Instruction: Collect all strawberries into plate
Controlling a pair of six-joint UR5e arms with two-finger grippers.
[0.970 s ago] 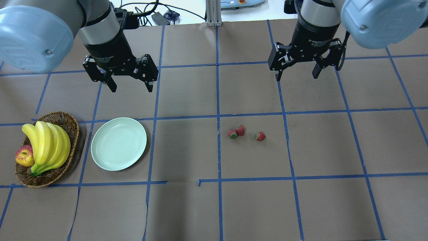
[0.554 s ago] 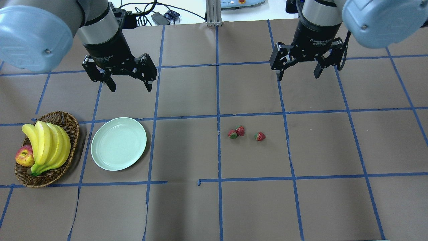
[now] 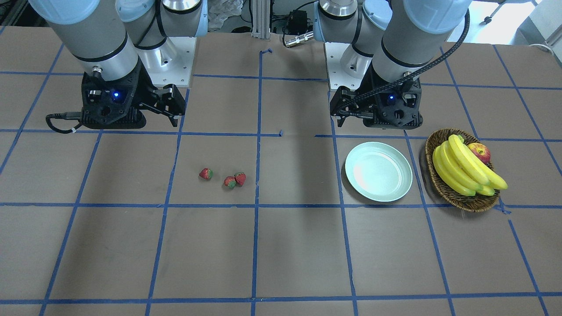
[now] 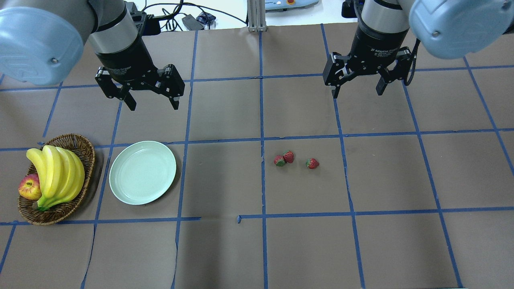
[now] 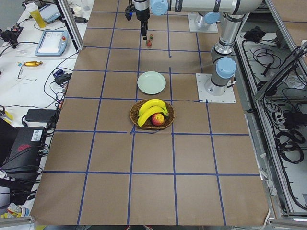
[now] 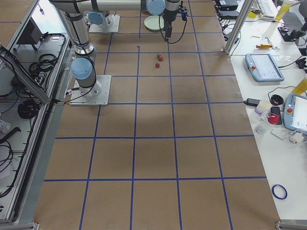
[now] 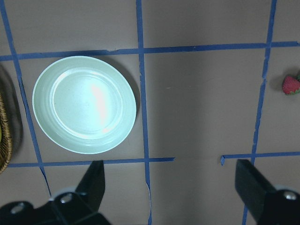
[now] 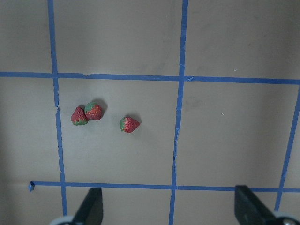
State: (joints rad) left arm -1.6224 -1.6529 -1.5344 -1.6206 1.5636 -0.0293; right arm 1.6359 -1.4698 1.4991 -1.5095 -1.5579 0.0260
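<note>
I'm looking at a table (image 4: 225,249) covered in brown paper and ruled into squares by blue tape (image 4: 261,112). White benches with cables and a handheld screen (image 5: 50,43) run along its far side.

There are three strawberries (image 4: 288,156), all lying on the paper in one square on the robot's right, well apart from the plate (image 4: 142,172). Two of them touch. The third (image 4: 312,163) lies just beside them on its side, long axis across the table, green cap towards the pair and red tip away. I cannot tell for sure which way the pair point.

The one mint-green plate sits flat on the robot's left. Just beside it is one wicker basket (image 4: 86,146) holding one bunch of bananas (image 4: 60,172) and one apple (image 4: 29,188).

The left end effector (image 4: 153,105) hangs above the table beyond the plate, fingers spread apart and holding nothing. The right end effector (image 4: 356,93) hangs beyond the berries, fingers likewise apart.
</note>
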